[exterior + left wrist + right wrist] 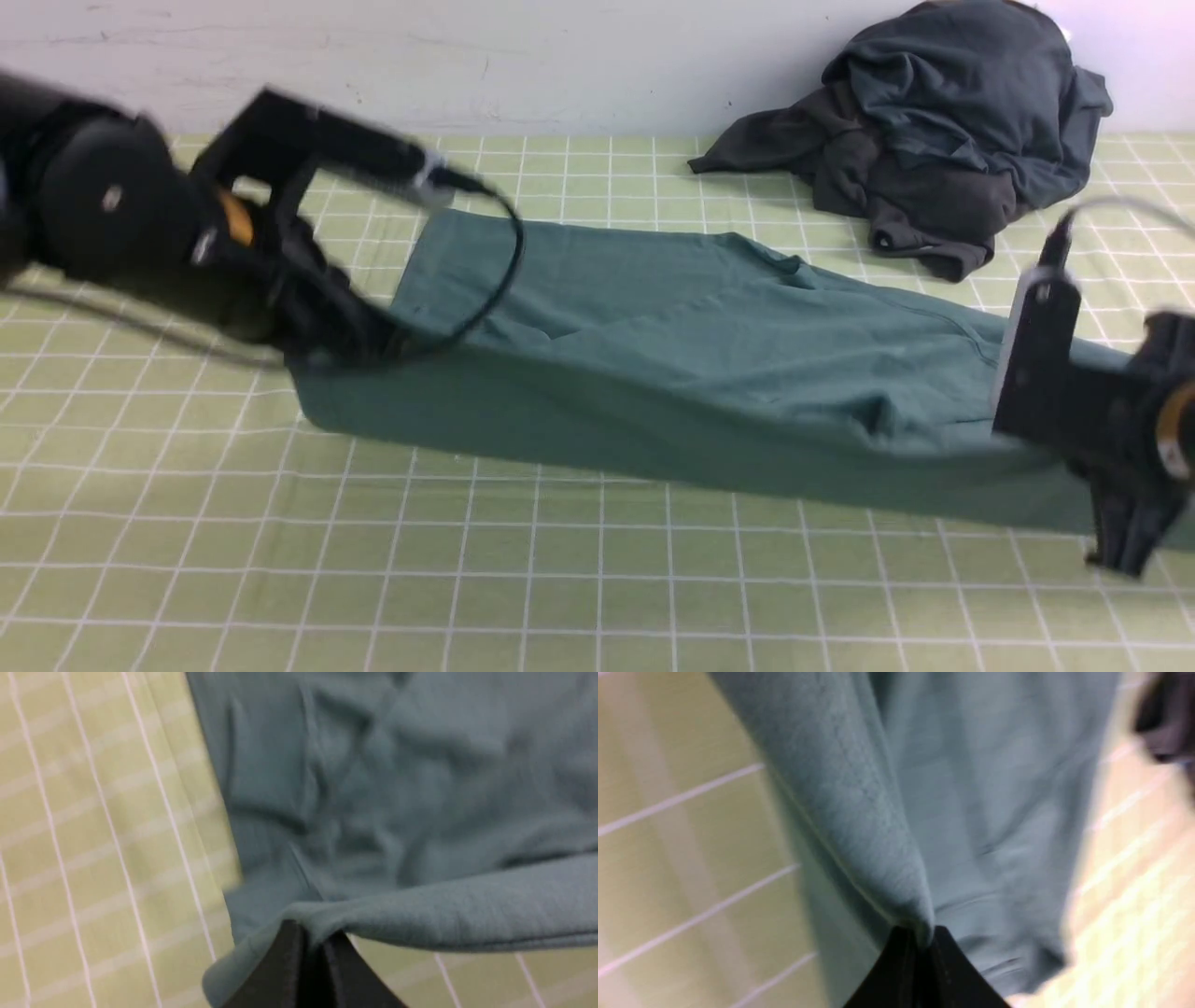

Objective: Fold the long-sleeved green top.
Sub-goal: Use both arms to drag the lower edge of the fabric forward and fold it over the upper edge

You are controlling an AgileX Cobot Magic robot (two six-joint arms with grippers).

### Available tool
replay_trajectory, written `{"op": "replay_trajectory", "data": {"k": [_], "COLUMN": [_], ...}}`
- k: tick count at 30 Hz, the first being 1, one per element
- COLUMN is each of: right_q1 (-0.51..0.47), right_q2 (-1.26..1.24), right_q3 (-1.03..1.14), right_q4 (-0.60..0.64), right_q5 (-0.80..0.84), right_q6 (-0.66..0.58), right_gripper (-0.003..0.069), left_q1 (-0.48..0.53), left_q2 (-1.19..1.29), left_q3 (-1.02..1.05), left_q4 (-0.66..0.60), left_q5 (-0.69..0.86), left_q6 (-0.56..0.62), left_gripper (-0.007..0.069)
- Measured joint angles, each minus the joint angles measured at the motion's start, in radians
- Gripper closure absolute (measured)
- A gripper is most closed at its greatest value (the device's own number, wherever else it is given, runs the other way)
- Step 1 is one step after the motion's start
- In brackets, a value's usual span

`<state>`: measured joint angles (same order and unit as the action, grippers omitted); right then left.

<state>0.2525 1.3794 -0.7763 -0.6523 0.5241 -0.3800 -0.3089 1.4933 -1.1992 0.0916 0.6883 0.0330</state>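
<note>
Right gripper (923,938), low near the counter's (467,579) right edge, is closed tight on a pinched fold of the green long-sleeved top (709,373). Left gripper (312,933), toward the left edge, is likewise clamped on the garment's near edge. Between them the top stretches across the counter's middle as a long band. Dark grey clothing (943,140) is heaped at the far right corner.

Grid mat (560,579): grn top (700,373); grey heap (934,140)
</note>
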Motion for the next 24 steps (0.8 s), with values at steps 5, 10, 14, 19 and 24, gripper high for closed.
{"op": "replay_trajectory", "data": {"k": [5, 10, 14, 19, 24], "right_q1": [-0.073, -0.113, -0.132, -0.142, -0.152], "right_q2": [0.138, 0.331, 0.494, 0.646, 0.756], "right_q3": [-0.177, -0.372, -0.519, -0.659, -0.778], "right_q4": [-0.029, -0.034, -0.034, -0.034, -0.033], "right_q5": [-0.110, -0.137, -0.138, -0.128, -0.058], "right_q6": [0.003, 0.004, 0.011, 0.101, 0.299], "right_gripper": [0.0662, 0.0662, 0.0662, 0.0618, 0.0507], "left_q1": [0.047, 0.061, 0.061, 0.061, 0.072], "left_q2": [0.223, 0.486, 0.704, 0.908, 1.063], "left_q3": [-0.270, -0.563, -0.795, -1.004, -1.166], "left_q4": [0.006, 0.007, 0.007, 0.049, 0.143], "left_q5": [-0.034, -0.036, -0.038, -0.041, -0.057], "left_q6": [-0.001, -0.024, -0.091, -0.152, -0.295], "left_gripper": [0.0619, 0.0619, 0.0619, 0.0583, 0.0425]}}
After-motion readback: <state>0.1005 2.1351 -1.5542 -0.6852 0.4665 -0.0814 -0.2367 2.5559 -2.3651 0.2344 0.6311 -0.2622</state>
